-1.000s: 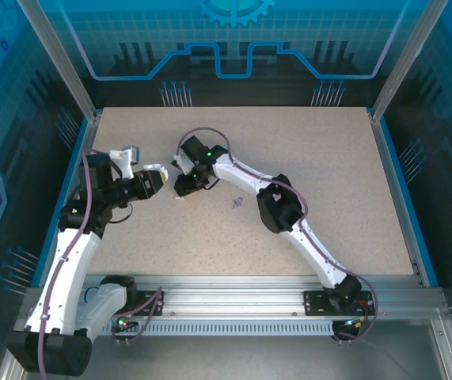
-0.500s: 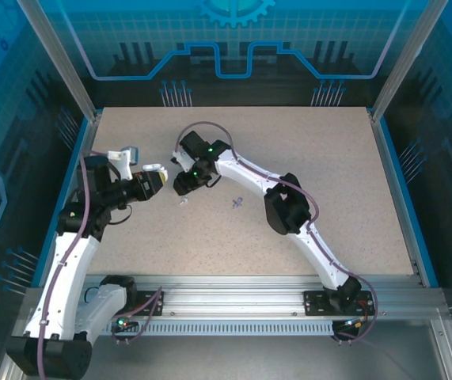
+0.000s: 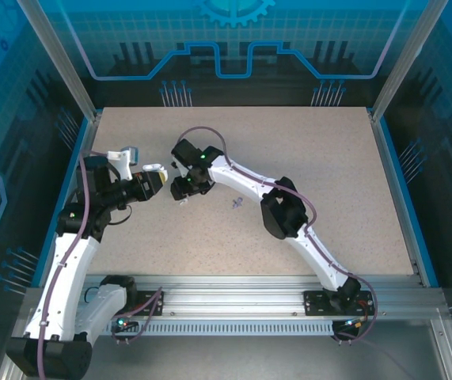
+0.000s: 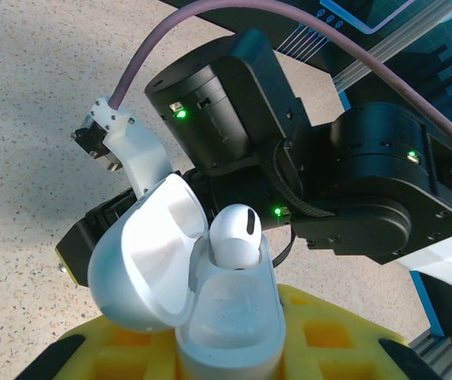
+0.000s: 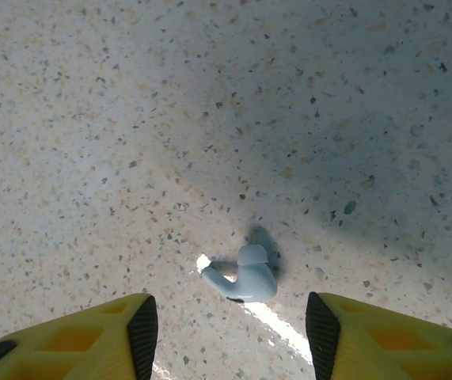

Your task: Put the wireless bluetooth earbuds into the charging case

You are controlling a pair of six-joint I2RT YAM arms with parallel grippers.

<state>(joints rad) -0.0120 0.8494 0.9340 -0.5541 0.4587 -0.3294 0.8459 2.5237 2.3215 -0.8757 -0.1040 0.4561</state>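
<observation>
Between the spread yellow fingertips [image 5: 127,326] of the right gripper [image 5: 229,324], just ahead of them and touching neither, a loose earbud [image 5: 248,277] lies on its side on the speckled table [image 5: 91,119], in its left half. Close by on the left, the left gripper [image 4: 219,360] clamps the white, open-lidded charging case [image 4: 229,317], a second earbud [image 4: 236,233] seated inside.
</observation>
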